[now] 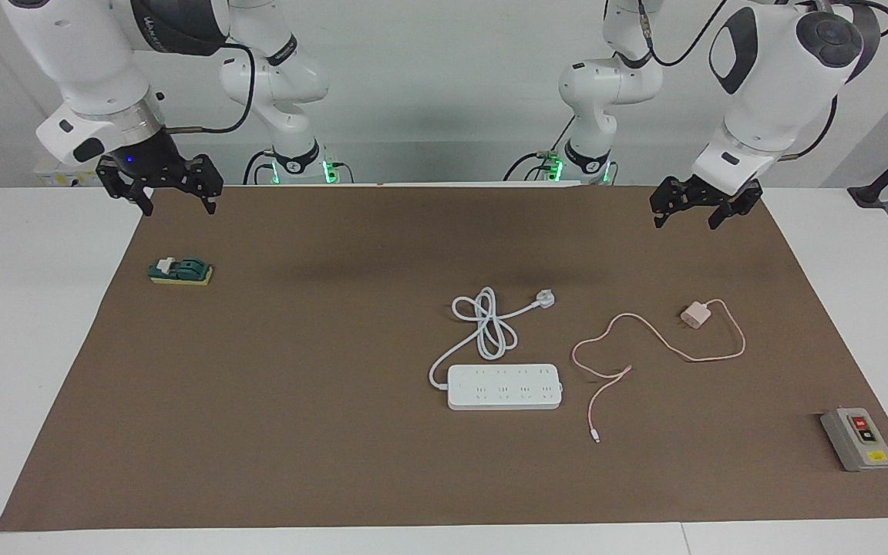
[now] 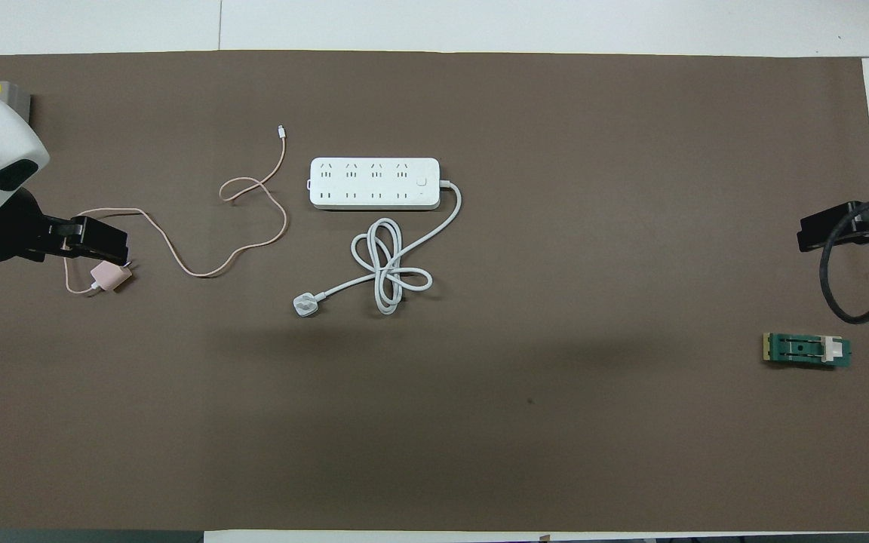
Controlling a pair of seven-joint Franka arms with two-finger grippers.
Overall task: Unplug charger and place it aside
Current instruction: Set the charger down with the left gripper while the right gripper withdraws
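The pale pink charger (image 1: 695, 314) lies on its side on the brown mat (image 1: 297, 432), not plugged into anything. It is beside the white power strip (image 1: 504, 386), toward the left arm's end and nearer to the robots. Its thin pink cable (image 1: 597, 438) loops loosely over the mat between them. The charger (image 2: 110, 278) and the strip (image 2: 374, 183) also show in the overhead view. My left gripper (image 1: 694, 210) hangs open and empty in the air, close over the charger in the overhead view (image 2: 95, 240). My right gripper (image 1: 174, 199) waits open and empty at the right arm's end.
The strip's thick white cord (image 1: 490, 324) lies coiled nearer to the robots, with its plug (image 1: 544, 298) loose. A grey switch box (image 1: 857, 438) sits at the left arm's end, farther from the robots. A small green block (image 1: 180, 270) lies at the right arm's end.
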